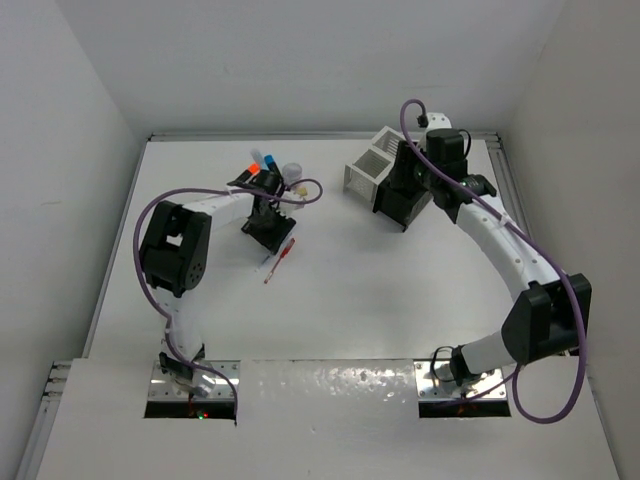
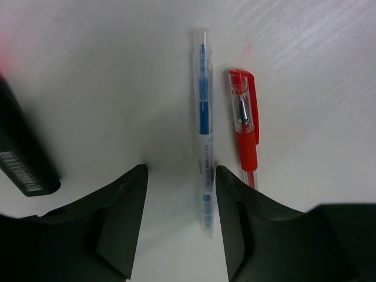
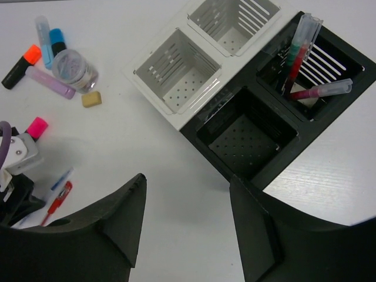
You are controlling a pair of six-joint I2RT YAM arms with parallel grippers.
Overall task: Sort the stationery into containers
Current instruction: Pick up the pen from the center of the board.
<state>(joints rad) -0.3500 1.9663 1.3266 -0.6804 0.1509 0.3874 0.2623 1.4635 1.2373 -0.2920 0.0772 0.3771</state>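
Observation:
My left gripper (image 2: 181,170) is open, low over the table. A clear pen with blue ink (image 2: 204,135) lies between its fingers, close to the right one. A red pen (image 2: 245,126) lies just outside that finger and also shows in the top view (image 1: 280,257). A black-bodied highlighter (image 2: 20,158) lies to the left. My right gripper (image 3: 187,182) is open and empty, just in front of the black container (image 3: 244,138). The white container (image 3: 182,88) is joined to the black one. The black container's far compartment holds green and red pens (image 3: 296,53).
Loose items lie at the back left: an orange highlighter (image 3: 20,64), a blue highlighter (image 3: 57,41), a pale purple one (image 3: 50,82), a clear jar (image 3: 73,67) and a tan eraser (image 3: 91,98). A pink-capped highlighter (image 3: 36,126) lies by the left wrist.

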